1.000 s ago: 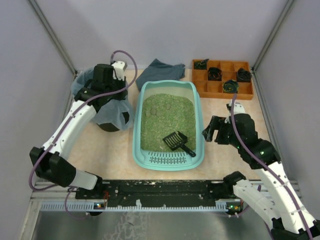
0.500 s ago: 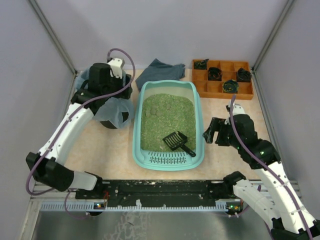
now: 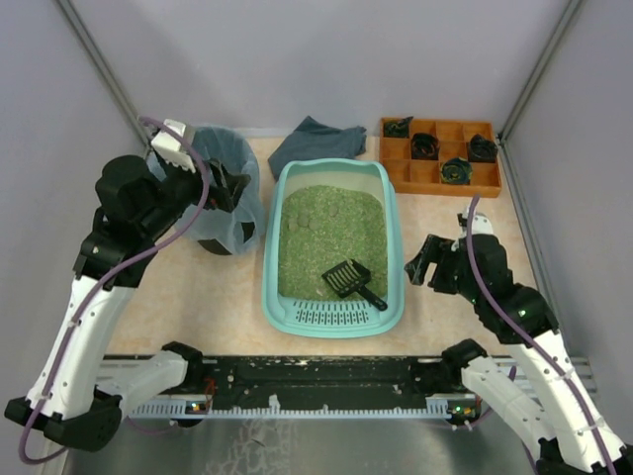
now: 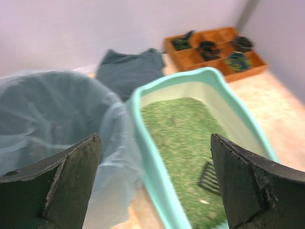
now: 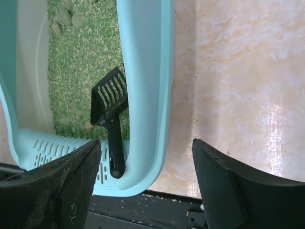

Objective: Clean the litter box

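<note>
The turquoise litter box (image 3: 269,259) lies mid-table, filled with green litter (image 3: 326,237) and pale clumps (image 3: 302,220). A black slotted scoop (image 3: 351,280) rests in the litter near the grille end, its handle against the right wall. My left gripper (image 3: 227,185) hangs open over the bin's right side, left of the box, holding nothing. The left wrist view has the box rim (image 4: 152,157) ahead between the open fingers. My right gripper (image 3: 423,259) stands open just right of the box. The right wrist view has the right gripper (image 5: 145,145) over the box wall (image 5: 147,71), beside the scoop (image 5: 112,102).
A round bin lined with a bluish bag (image 3: 213,148) stands left of the box. A grey cloth (image 3: 315,142) lies at the back. An orange compartment tray (image 3: 440,189) with dark items sits back right. A black rail (image 3: 326,381) runs along the near edge.
My left gripper went from shut to wide open while its arm swung back to the left, the gripper staying over the bin. The right arm barely shifted.
</note>
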